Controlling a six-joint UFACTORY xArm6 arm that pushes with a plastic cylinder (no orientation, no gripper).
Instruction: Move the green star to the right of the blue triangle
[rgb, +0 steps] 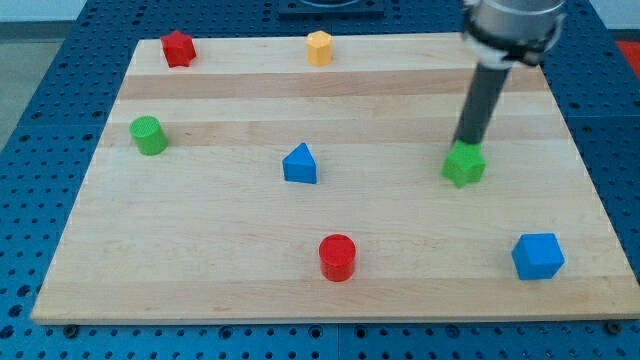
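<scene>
Presently, starting nearest the viewer, the blue cube (538, 256) is sitting toward the view's bottom and right of my tip (463, 147), and the red cylinder (338, 257) is lying toward the view's bottom and well to the left of it. Neither is touching anything.

Moving up, my tip is resting at the upper edge of the green star (464, 165), touching it or very nearly so; the exact contact is hidden by the rod. Being a bare rod, it is holding nothing and can only push. The green star is already lying to the view's right of the blue triangle (300, 164), at roughly the same depth but well apart from it.

Judged risks: with the tip sitting above the star, any forward travel is likely pushing the star toward the view's bottom, away from the triangle's row and closer to the blue cube. An off-centre push on the star's points is likely spinning it off line. Driving it leftward too hard risks knocking the triangle.

Farther off, the green cylinder (148, 135) is standing far to the tip's left. The yellow block (319, 47) and the red block (178, 48) are sitting at the far edge of the wooden board (400, 290), clear of any likely path.
</scene>
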